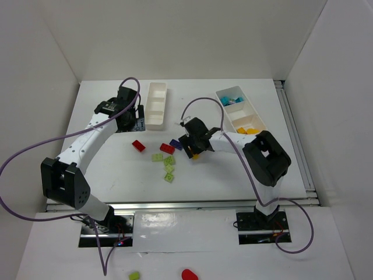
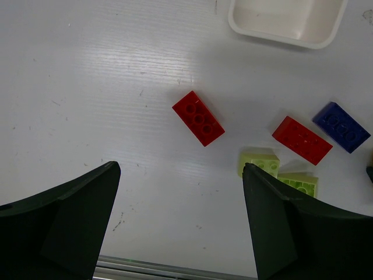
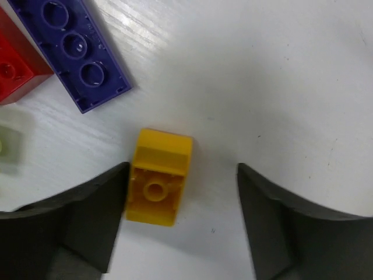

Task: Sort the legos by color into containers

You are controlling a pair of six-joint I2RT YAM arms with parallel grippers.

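Observation:
My right gripper [image 3: 182, 169] is open and low over the table, straddling a yellow lego [image 3: 158, 178] that lies upside down against its left finger; this also shows in the top view [image 1: 196, 155]. A purple lego [image 3: 73, 49] and a red one [image 3: 11, 73] lie just beyond. My left gripper [image 2: 180, 169] is open and empty above the table, with a red lego [image 2: 198, 118] ahead of it. Another red lego [image 2: 302, 140], a blue one [image 2: 341, 127] and light green ones [image 2: 259, 161] lie to its right. The left tray [image 1: 146, 108] looks empty. The right tray [image 1: 224, 114] holds cyan legos [image 1: 233, 100] and yellow ones [image 1: 249, 130].
Several light green legos [image 1: 168, 168] lie in a cluster at mid-table. A metal rail [image 1: 175, 204] runs along the table's near edge. White walls close in the left, back and right. A green piece [image 1: 134, 275] and a red piece [image 1: 189, 274] lie below the table's front.

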